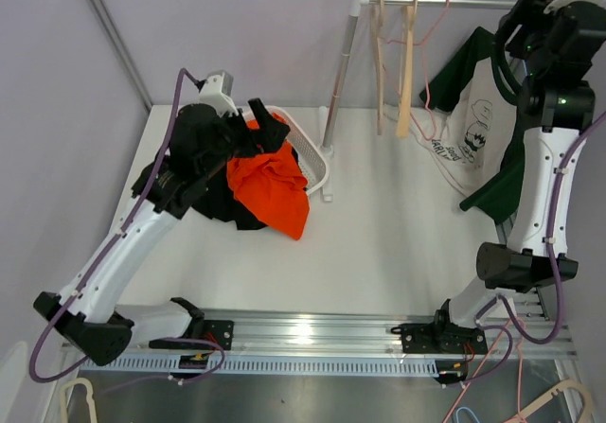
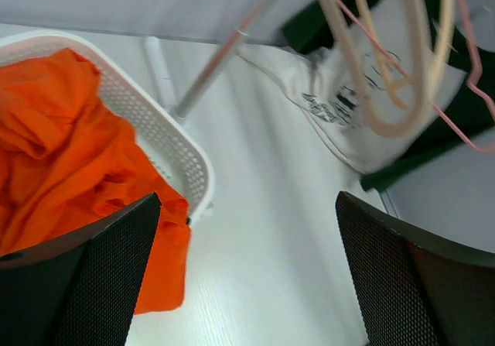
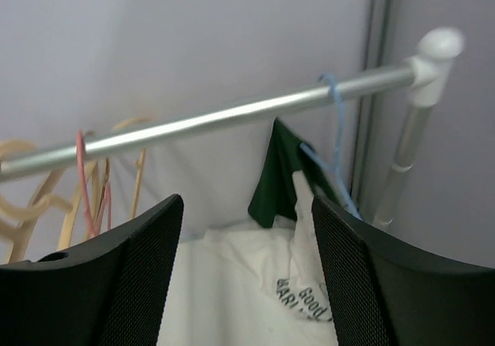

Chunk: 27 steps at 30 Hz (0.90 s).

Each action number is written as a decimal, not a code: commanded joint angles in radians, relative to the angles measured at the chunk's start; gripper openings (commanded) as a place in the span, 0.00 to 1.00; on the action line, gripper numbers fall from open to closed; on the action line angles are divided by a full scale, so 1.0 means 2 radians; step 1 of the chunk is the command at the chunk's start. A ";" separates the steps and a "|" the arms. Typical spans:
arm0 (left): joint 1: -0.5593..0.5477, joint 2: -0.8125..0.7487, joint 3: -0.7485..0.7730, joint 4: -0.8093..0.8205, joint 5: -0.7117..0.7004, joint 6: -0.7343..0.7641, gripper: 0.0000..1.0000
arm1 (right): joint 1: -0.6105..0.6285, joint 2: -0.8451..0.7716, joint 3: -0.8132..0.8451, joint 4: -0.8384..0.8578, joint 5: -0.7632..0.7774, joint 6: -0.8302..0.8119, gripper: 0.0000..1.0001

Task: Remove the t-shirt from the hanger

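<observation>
Early in the task, by the look of it: no removal done yet. Found the t-shirt [image 1: 471,125], white with dark green sleeves, hanging on the blue hanger [image 3: 334,141] at the right end of the rail [image 3: 216,121]. The shirt reaches down toward the table [image 1: 398,224]; cannot tell whether touching it.

Holds the right gripper [image 3: 246,207] high, just in front of the rail and near the hanger's hook, with jaws apart and nothing between them. Has the left gripper [image 2: 247,199] well apart from the shirt, above the white basket [image 2: 182,152] and the orange garment [image 2: 62,129], spread wide and empty.

Seems to be the approach step, before any grasp on the cloth. Next, probably: bring the right fingers down to the collar or shoulder, pinch only the fabric and not the hanger wire, then draw the shoulder off one hanger arm. Needs care with the pink hanger [image 3: 81,176] and the wooden hangers [image 1: 405,63] on the same rail. Cannot tell from here how firmly the hook sits.
</observation>
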 commanded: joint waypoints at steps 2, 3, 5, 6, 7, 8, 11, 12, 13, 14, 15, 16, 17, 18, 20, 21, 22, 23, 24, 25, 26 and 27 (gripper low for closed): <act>-0.052 -0.048 -0.034 0.036 0.030 0.019 1.00 | -0.043 0.067 0.102 -0.089 -0.010 0.017 0.72; -0.078 -0.050 -0.037 0.035 0.030 0.024 1.00 | -0.050 0.081 0.138 -0.098 -0.018 0.019 0.73; -0.101 -0.055 -0.048 0.034 0.020 0.036 1.00 | -0.065 0.104 0.146 -0.098 -0.034 0.025 0.73; -0.118 -0.057 -0.053 0.038 0.016 0.040 1.00 | -0.070 0.105 0.139 -0.090 -0.042 0.027 0.73; -0.125 -0.060 -0.065 0.040 0.016 0.043 1.00 | -0.073 0.107 0.120 -0.078 -0.052 0.029 0.73; -0.128 -0.066 -0.069 0.041 0.017 0.045 0.99 | -0.077 0.114 0.113 -0.064 -0.060 0.031 0.73; -0.135 -0.081 -0.088 0.050 0.046 0.046 1.00 | -0.086 0.131 0.116 -0.053 -0.079 0.036 0.73; -0.138 -0.085 -0.091 0.052 0.049 0.046 0.99 | -0.087 0.141 0.116 -0.048 -0.082 0.036 0.73; -0.140 -0.091 -0.100 0.058 0.052 0.047 0.99 | -0.089 0.146 0.116 -0.043 -0.082 0.034 0.73; -0.142 -0.095 -0.105 0.059 0.052 0.049 0.99 | -0.089 0.151 0.116 -0.035 -0.083 0.033 0.73; -0.143 -0.104 -0.107 0.060 0.052 0.051 1.00 | -0.090 0.158 0.116 -0.029 -0.084 0.031 0.73; -0.144 -0.107 -0.113 0.061 0.052 0.052 1.00 | -0.091 0.162 0.116 -0.024 -0.087 0.026 0.73; -0.145 -0.110 -0.115 0.063 0.058 0.056 1.00 | -0.092 0.166 0.119 -0.017 -0.087 0.024 0.73; -0.145 -0.113 -0.117 0.063 0.060 0.058 0.99 | -0.093 0.174 0.120 -0.014 -0.088 0.023 0.73; -0.145 -0.114 -0.120 0.066 0.065 0.059 0.99 | -0.096 0.182 0.123 -0.004 -0.090 0.020 0.73; -0.145 -0.113 -0.120 0.066 0.067 0.059 1.00 | -0.098 0.186 0.124 -0.002 -0.091 0.020 0.73; -0.146 -0.112 -0.122 0.068 0.068 0.058 1.00 | -0.101 0.195 0.126 0.003 -0.100 0.021 0.73; -0.146 -0.111 -0.126 0.070 0.069 0.057 0.99 | -0.102 0.200 0.129 0.005 -0.101 0.022 0.72; -0.146 -0.109 -0.129 0.072 0.069 0.056 1.00 | -0.103 0.203 0.129 0.008 -0.101 0.021 0.72; -0.146 -0.105 -0.130 0.073 0.069 0.055 0.99 | -0.103 0.208 0.129 0.011 -0.102 0.021 0.70; -0.146 -0.103 -0.130 0.075 0.069 0.053 1.00 | -0.102 0.211 0.128 0.018 -0.104 0.019 0.68; -0.146 -0.101 -0.130 0.077 0.072 0.053 0.99 | -0.103 0.213 0.128 0.020 -0.104 0.018 0.67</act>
